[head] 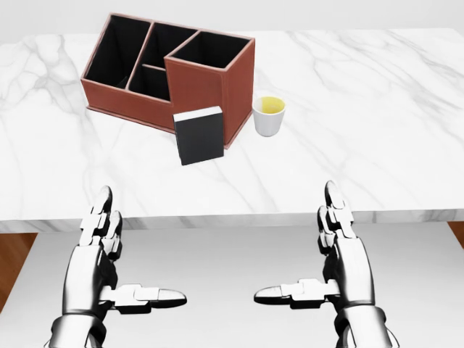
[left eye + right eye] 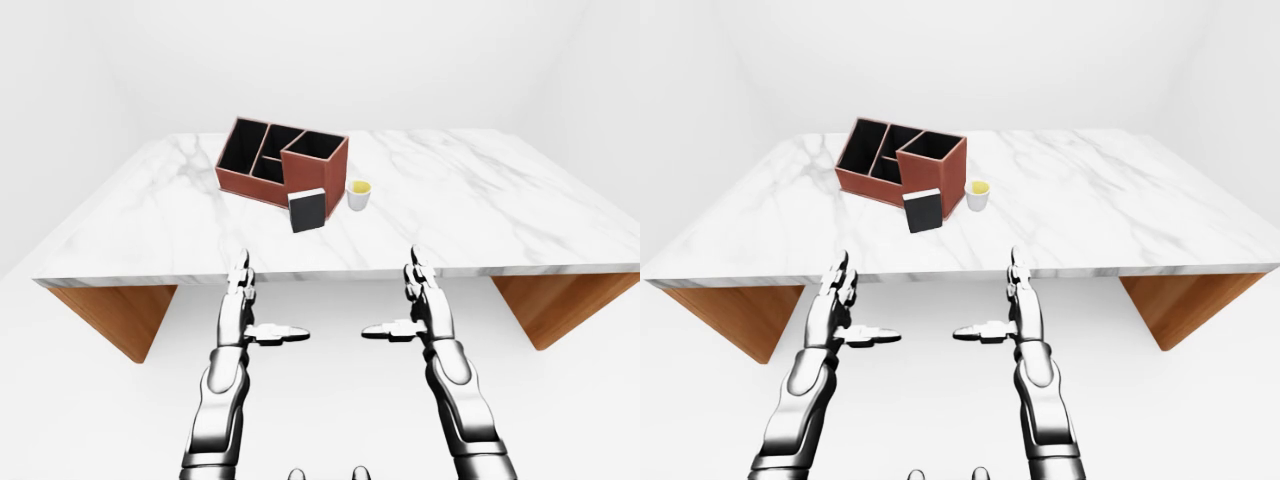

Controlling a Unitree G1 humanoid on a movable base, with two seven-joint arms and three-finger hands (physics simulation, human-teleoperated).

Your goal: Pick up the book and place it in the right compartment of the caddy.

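Note:
A black book [image 1: 199, 135] with a white page edge stands upright on the marble table [image 1: 377, 130], leaning on the red-brown caddy [image 1: 203, 90]. The caddy has black compartments; its tallest one [image 1: 210, 51] lies at the right, just behind the book. My left hand [image 1: 143, 245] and right hand [image 1: 294, 241] hover below the table's near edge at the bottom of the head view. Both are open, thumbs pointing inward, with nothing in them. Neither hand touches the book.
A white cup [image 1: 269, 116] of yellow liquid stands just right of the caddy and the book. The table's near edge [image 1: 239, 217] runs between my hands and the book. Wooden supports [image 2: 110, 315] [image 2: 560, 305] sit under both ends.

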